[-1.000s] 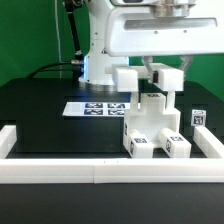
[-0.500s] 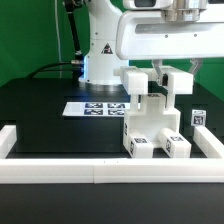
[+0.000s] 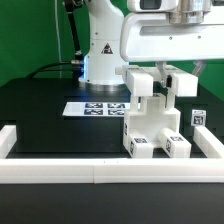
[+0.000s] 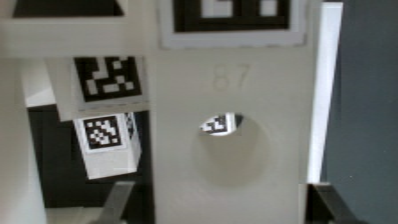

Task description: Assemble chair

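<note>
The partly built chair (image 3: pixel 155 132), chunky white blocks with square tags on its front, stands on the black table at the exterior view's right of centre. My gripper (image 3: pixel 161 72) hangs just above it, shut on a white chair piece (image 3: pixel 141 83) whose right blocky end is between the fingers, the other to their left. In the wrist view that white piece (image 4: pixel 231 150) fills the gap between my gripper's (image 4: pixel 226 205) dark fingers (image 4: pixel 125 203), and it carries a tag and an oval dent. Other tagged chair parts (image 4: pixel 107 78) show beside it.
The marker board (image 3: pixel 95 108) lies flat behind the chair toward the exterior view's left. A long low white border rail (image 3: pixel 90 173) runs along the front and up both sides. A small tagged white part (image 3: pixel 198 117) stands at the far right. The arm's base (image 3: pixel 100 60) is behind.
My gripper and the held white piece have shifted toward the exterior view's right, staying just above the chair. The chair's base has not moved.
</note>
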